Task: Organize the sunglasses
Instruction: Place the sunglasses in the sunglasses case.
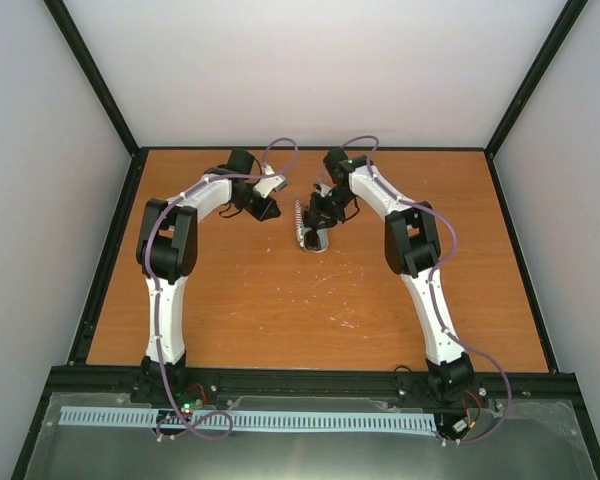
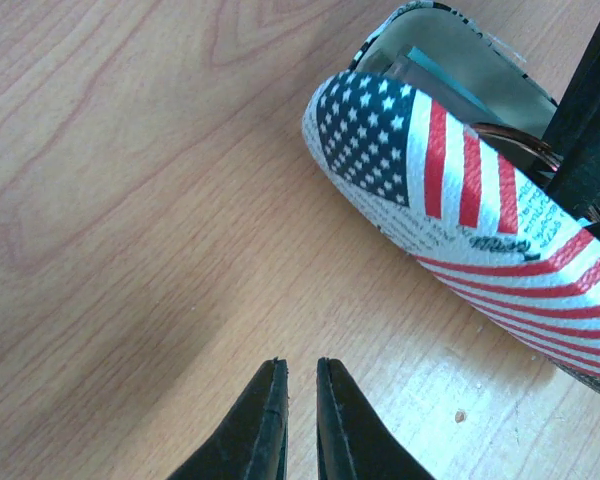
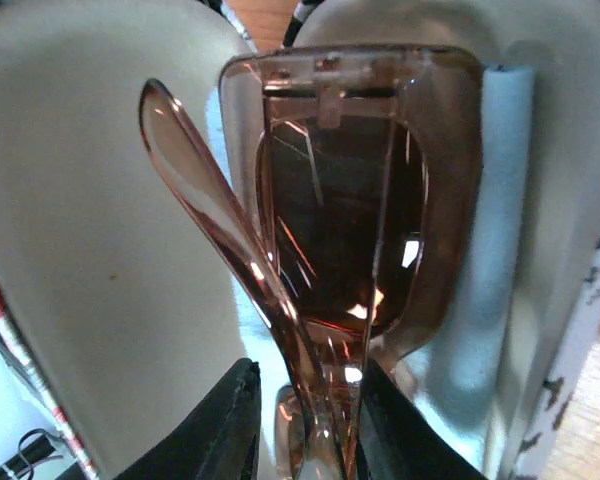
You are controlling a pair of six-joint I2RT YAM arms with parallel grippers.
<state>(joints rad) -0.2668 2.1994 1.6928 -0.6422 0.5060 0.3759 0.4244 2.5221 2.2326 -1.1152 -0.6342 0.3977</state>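
The right pincer (image 3: pixel 310 390) is part open around one end of the sunglasses (image 3: pixel 340 240), and the frame reaches away from it over the pale lining of the open flag-patterned case (image 3: pixel 90 230), beside a light blue cloth (image 3: pixel 495 230). The left pincer (image 2: pixel 301 375), pressed almost together and empty, hangs over the counter (image 2: pixel 130 200) near the case.

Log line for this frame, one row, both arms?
right gripper: part open around sunglasses, folded, at open case | cloth: inside case | left gripper: shut, empty, beside case | release: not yet

Even soft daylight, faint shadows, sharp close-up wrist views
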